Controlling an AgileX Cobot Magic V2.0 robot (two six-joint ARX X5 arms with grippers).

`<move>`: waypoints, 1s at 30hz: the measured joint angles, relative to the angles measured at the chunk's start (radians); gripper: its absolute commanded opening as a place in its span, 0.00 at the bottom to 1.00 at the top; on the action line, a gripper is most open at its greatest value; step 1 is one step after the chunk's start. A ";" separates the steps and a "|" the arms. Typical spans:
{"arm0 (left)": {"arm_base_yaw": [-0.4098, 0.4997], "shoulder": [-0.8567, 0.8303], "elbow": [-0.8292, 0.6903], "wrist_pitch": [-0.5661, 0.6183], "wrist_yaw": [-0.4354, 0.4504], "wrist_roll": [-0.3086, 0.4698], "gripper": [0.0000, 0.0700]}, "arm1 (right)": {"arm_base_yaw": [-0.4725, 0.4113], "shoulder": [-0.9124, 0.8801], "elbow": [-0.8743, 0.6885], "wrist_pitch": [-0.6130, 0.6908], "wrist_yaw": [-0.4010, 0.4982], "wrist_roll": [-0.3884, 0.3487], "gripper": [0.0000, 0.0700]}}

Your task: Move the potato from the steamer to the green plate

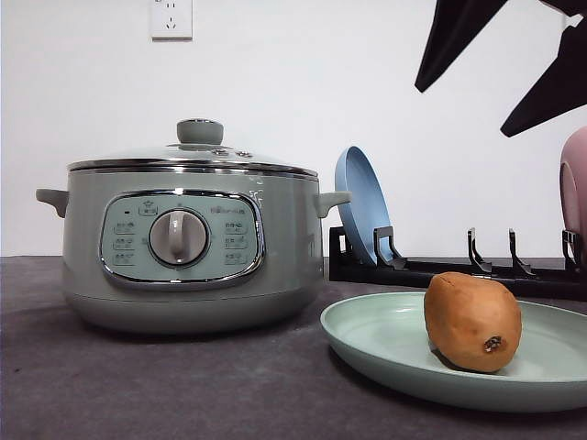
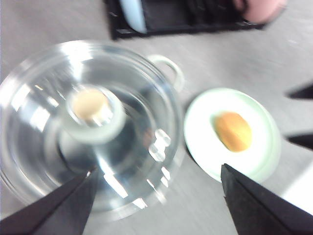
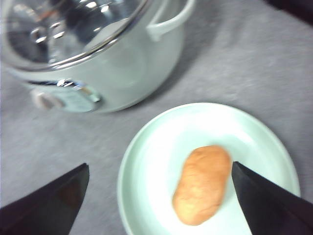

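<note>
We record: one egg-shaped orange-brown potato (image 1: pixel 472 321), lying on the wide, shallow pale mint-green plate (image 1: pixel 385 344) at the near right of the grey table (image 1: pixel 138 385), free of both grippers

To the left of the plate, close beside it, one round sage-green electric steamer (image 1: pixel 188 252), its knobbed glass lid (image 1: pixel 197 151) on

Behind the plate, one black dish rack (image 1: pixel 440 270), with a blue plate (image 1: pixel 362 206) upright at its left end and a pink plate (image 1: pixel 575 183) at its right end

Left gripper (image 2: pixel 156 203) above the steamer lid, jaws wide apart, empty

Right gripper (image 3: pixel 161 200) above the green plate and potato, jaws wide apart, empty
</note>
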 measured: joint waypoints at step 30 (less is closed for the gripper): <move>0.000 -0.028 0.000 -0.145 0.004 0.000 0.01 | 0.000 0.000 0.000 -0.039 -0.136 -0.022 0.00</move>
